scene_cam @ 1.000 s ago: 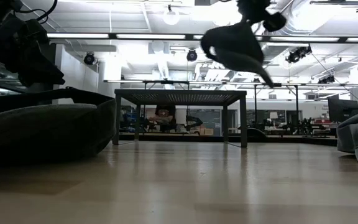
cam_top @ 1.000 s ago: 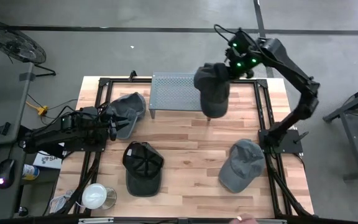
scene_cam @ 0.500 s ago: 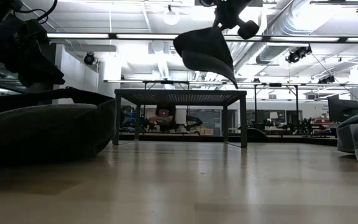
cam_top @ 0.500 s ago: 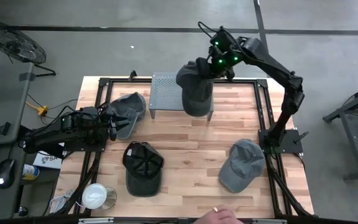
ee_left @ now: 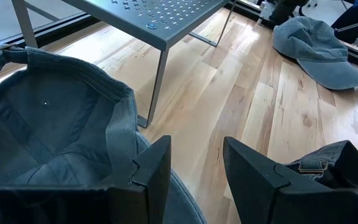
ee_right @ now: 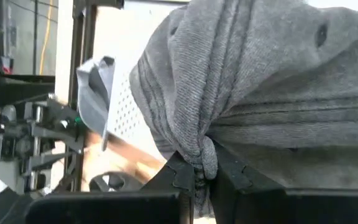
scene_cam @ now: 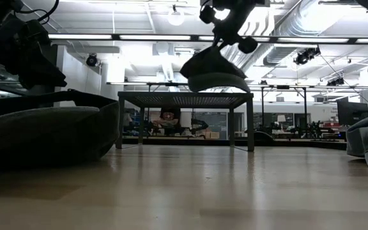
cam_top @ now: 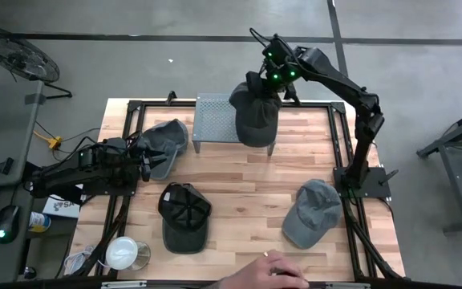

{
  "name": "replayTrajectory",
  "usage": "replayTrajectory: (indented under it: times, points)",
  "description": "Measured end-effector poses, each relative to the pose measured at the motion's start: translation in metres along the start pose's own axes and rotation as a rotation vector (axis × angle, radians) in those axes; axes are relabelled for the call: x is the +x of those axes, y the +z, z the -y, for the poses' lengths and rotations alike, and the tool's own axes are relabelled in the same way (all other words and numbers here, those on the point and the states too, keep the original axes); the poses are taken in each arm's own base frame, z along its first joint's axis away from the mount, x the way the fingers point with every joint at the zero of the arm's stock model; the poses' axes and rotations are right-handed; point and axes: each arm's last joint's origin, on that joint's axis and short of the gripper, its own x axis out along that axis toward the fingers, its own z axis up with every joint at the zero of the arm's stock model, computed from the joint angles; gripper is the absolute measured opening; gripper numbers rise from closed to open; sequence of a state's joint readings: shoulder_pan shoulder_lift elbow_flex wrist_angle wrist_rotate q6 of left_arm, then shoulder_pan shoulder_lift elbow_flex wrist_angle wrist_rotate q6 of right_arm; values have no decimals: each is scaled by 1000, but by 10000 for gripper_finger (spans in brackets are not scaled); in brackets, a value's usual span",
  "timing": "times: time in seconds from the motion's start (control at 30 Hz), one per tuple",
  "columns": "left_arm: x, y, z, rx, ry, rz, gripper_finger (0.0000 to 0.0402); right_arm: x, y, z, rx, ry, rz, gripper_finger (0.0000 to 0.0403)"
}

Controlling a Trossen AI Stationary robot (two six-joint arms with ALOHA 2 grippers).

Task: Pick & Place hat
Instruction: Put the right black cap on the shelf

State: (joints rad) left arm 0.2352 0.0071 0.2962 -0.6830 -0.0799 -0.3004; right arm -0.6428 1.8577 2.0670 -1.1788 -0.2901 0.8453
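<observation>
Dark grey cap hangs bunched from the right end effector, whose fingers are pinched tight on a fold of its fabric. It's over the right end of the perforated metal rack at the desk's far edge; low view shows the crown almost down on the rack top, can't tell if touching.

Looks like the place step. To do it well: lower straight till the crown takes its own weight on the rack, keep the brim inboard of the rack's edge so it won't tip off, then let go and lift clear vertically w/o dragging fabric.

Left end effector waits w/ fingers apart by a grey cap at the desk's left.
</observation>
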Motion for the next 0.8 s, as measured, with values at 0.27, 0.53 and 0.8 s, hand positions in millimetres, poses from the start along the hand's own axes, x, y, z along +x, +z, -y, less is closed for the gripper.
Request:
replayTrajectory:
  times: [0.27,0.53,0.8]
  points:
    - [0,0,0,0,-1,1,145,17,12,6,-24,-16,-2,17]
    - [0,0,0,0,0,0,145,28,25,17,-40,-62,18,17]
    - [0,0,0,0,0,0,145,29,29,21,-71,-72,23,19]
